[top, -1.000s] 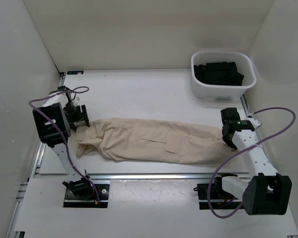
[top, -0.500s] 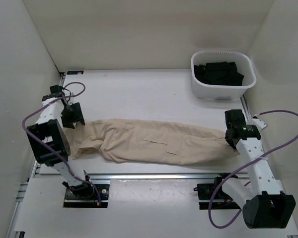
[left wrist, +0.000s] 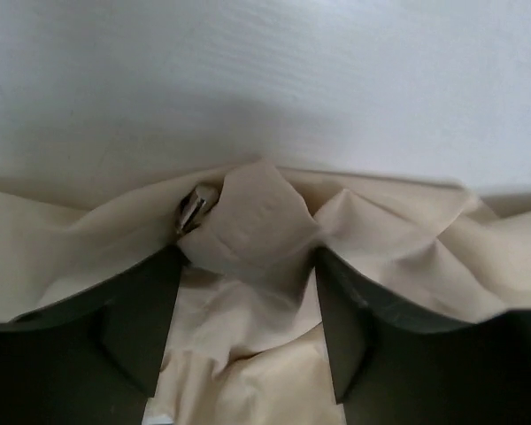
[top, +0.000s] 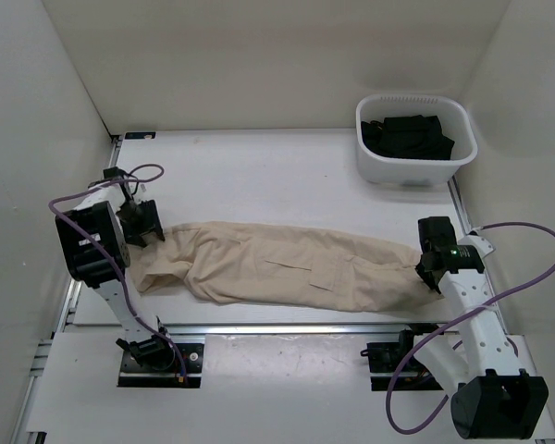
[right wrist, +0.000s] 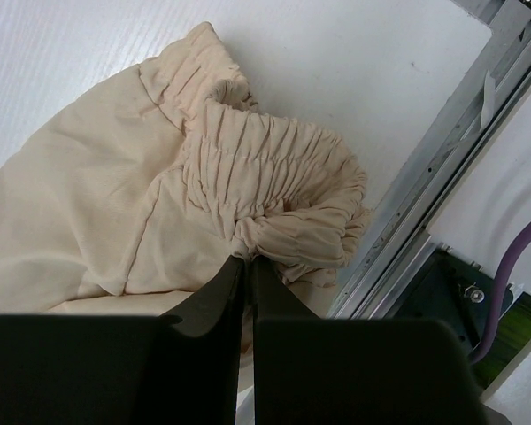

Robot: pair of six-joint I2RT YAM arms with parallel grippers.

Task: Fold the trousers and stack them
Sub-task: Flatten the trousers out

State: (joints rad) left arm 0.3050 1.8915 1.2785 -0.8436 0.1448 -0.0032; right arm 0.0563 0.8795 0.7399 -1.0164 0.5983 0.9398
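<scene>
The beige trousers (top: 287, 264) lie stretched lengthwise across the table, left to right. My left gripper (top: 148, 227) is at their left end. In the left wrist view (left wrist: 248, 257) its jaws stand wide apart, with bunched cloth (left wrist: 257, 212) and a small metal fastener (left wrist: 193, 208) between the fingertips. My right gripper (top: 428, 268) is at the right end. In the right wrist view (right wrist: 248, 258) it is shut on the gathered elastic band (right wrist: 274, 177) of the trousers.
A white basket (top: 416, 168) holding dark clothes (top: 409, 134) stands at the back right. An aluminium rail (right wrist: 425, 204) runs along the table's right edge, close to my right gripper. White walls enclose the table on three sides.
My right gripper has moved toward the near edge, taking the elastic end with it. My left gripper has stayed at the left end.
</scene>
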